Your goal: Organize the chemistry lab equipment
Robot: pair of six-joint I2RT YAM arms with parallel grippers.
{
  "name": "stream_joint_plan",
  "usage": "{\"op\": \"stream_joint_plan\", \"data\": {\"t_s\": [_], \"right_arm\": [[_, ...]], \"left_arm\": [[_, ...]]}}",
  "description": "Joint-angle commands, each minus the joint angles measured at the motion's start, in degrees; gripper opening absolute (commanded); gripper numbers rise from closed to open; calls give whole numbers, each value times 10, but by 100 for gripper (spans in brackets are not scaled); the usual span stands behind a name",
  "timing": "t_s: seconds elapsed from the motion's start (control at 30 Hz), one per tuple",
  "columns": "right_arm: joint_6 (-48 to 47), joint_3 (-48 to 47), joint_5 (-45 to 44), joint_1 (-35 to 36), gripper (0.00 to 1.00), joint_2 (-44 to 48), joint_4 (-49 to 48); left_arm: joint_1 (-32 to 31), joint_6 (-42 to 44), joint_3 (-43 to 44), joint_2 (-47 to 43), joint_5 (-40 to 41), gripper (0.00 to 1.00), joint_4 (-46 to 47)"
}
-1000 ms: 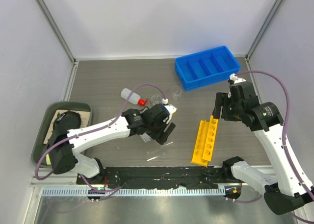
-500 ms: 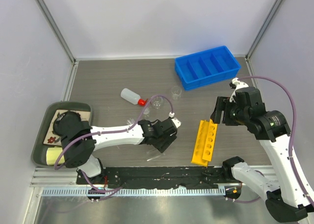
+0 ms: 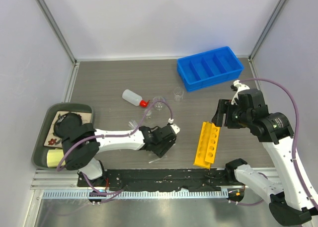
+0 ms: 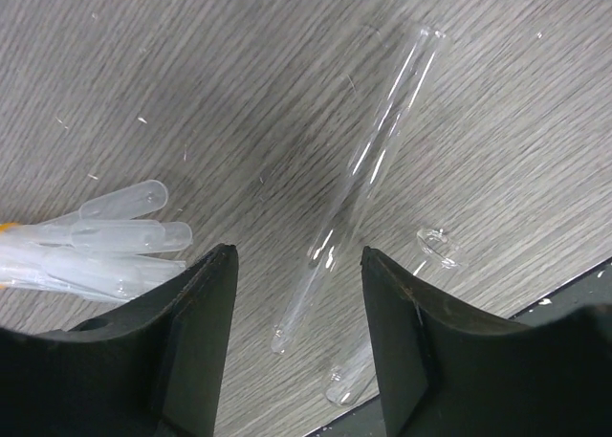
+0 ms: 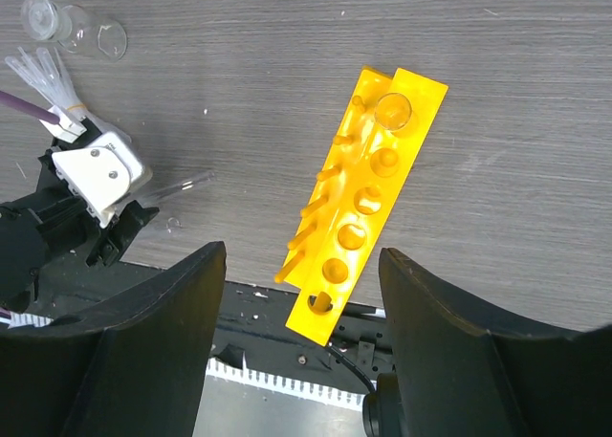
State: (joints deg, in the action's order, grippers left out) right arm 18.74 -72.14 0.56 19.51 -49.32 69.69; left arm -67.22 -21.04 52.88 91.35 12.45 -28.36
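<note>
My left claw [image 4: 298, 294] is low over the table [image 4: 172, 83], jaws partly parted and holding nothing. A thin glass tube [image 4: 368, 164] lies flat between them, slanting away from me, and neither finger touches it. A second tube [image 4: 346, 384] lies close by the right-hand finger, mostly out of sight. Just left of this claw sits a bundle of plastic pipettes [image 4: 115, 246]. Farther out beyond it are the white squeeze bottle [image 3: 131, 97], lying on its side, and two small beakers [image 3: 159, 103], standing apart from each other.

My right claw [image 5: 301, 265] hangs well above the table with its jaws wide and empty. Directly beneath it is the yellow holed rack [image 5: 368, 203], lying on the table with one end toward my base. A clear glass rim [image 5: 393, 111] shows at the rack's farthest hole — I cannot tell which piece it belongs to. The blue compartmented bin [image 3: 213, 79] sits beyond this claw, toward the table's far right corner
</note>
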Motion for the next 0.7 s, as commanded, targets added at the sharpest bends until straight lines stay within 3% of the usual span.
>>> {"op": "stream_joint_plan", "data": {"t_s": [0.0, 0.23, 0.67], "right_arm": [[-5, 9, 12, 3, 71, 9, -6], [-4, 12, 14, 3, 70, 11, -7], [-4, 28, 13, 3, 70, 11, -12]], "left_arm": [[-6, -13, -16, -20, -2, 57, 34], [-12, -22, -32, -21, -10, 50, 55], [-12, -14, -27, -13, -1, 26, 59]]}}
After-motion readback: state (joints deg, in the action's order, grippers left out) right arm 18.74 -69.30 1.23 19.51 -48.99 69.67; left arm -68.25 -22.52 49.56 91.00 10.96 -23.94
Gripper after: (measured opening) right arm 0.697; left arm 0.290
